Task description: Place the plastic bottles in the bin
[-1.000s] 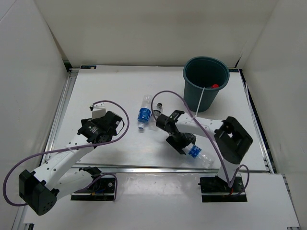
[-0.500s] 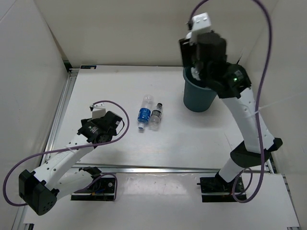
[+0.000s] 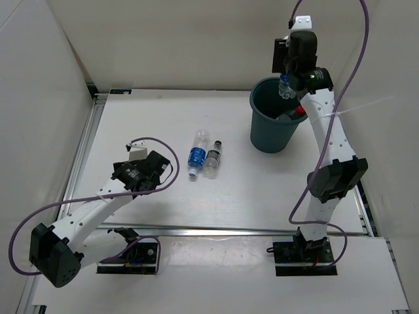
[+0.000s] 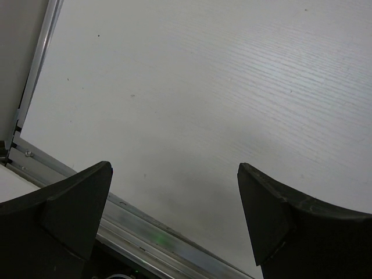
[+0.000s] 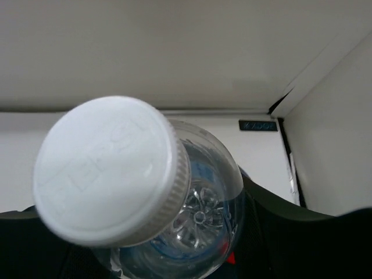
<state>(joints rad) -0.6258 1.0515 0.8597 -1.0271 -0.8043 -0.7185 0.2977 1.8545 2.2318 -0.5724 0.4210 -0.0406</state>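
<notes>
Right tool [image 3: 286, 84] hangs high above the bin [image 3: 267, 134], over the far part of its rim, pinching a clear white-capped bottle [image 5: 174, 232]. In the right wrist view the bottle's cap [image 5: 110, 174] points at the camera, with the dark fingers [image 5: 273, 232] closed against the body lower down and a trace of blue label showing through the plastic. From above, the bottle hangs roughly upright over the bin's opening, clear of the rim.

Inside the bin, against its right inner wall, lies the red-capped bottle [image 3: 300, 112]; only the cap and a little of the body can be made out.

Two more bottles lie on the white tabletop [image 3: 262, 190] to the left of the bin, well apart from it. The blue-labelled bottle [image 3: 196, 155] and the black-capped bottle [image 3: 211, 159] lie side by side, touching or nearly so, with the black-capped one nearer the bin.

Left tool [image 4: 174, 215] sits far to the left of the bin, low over bare tabletop, its fingers [image 4: 70, 215] spread wide with nothing between them.
</notes>
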